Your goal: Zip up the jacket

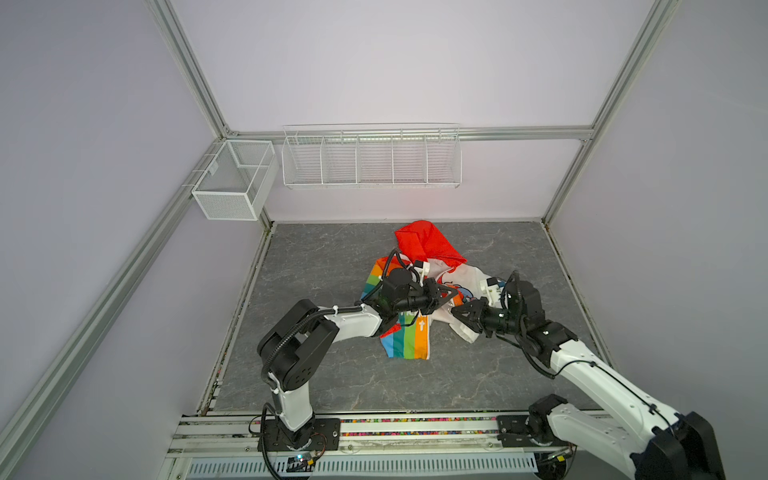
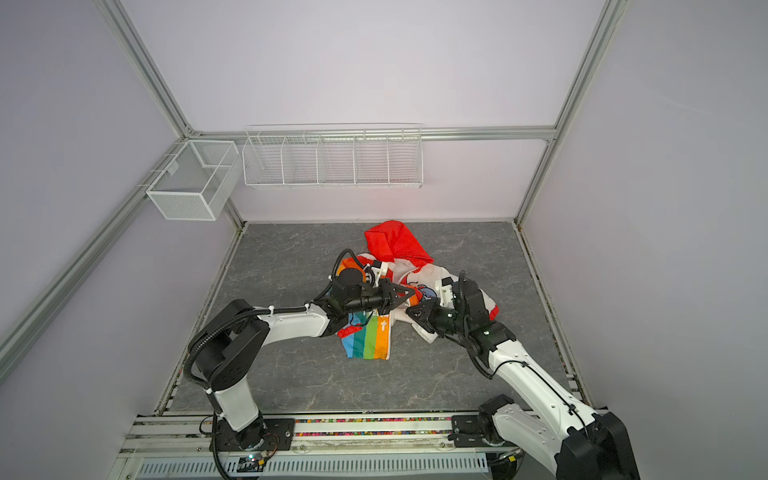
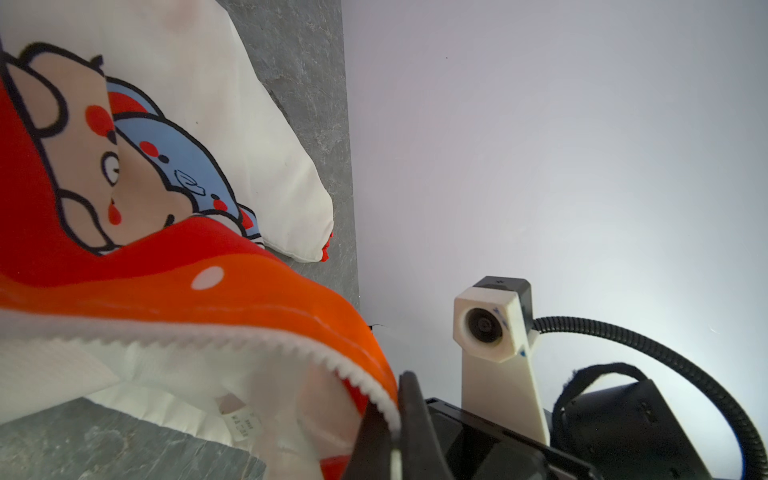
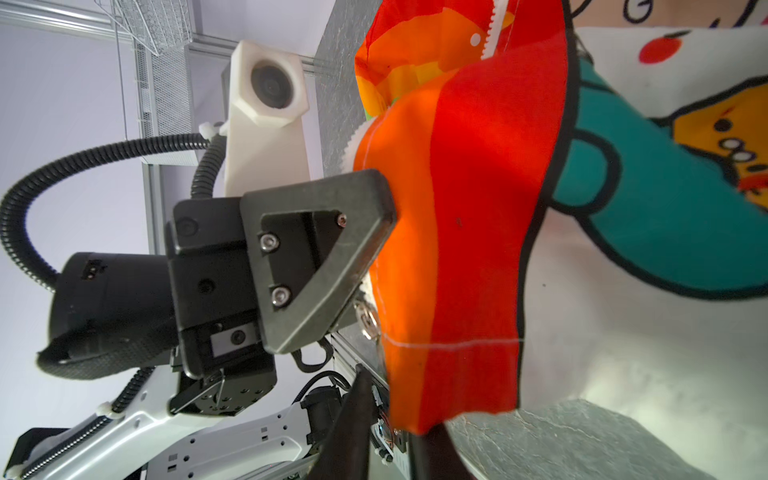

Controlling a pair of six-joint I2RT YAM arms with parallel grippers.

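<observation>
jacket (image 1: pixel 415 332) bunched mid-counter (image 1: pixel 332 374), my left claw (image 3: pixel 392 411) clamped on the orange side's zipper edge (image 3: pixel 291 349), right claw (image 4: pixel 399 419) barely parted around orange cloth, can't tell if gripping; I'd pull the tape taut, then align both bottom ends before mating.

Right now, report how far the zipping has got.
Done: nothing is zipped. The jacket lies crumpled and open, its halves apart. In hand: the left gripper is shut on the rainbow half's zipper edge, holding it raised. The right gripper has its jaws slightly apart around that fabric's hanging end. Left: join both zipper sides and run it closed.
</observation>
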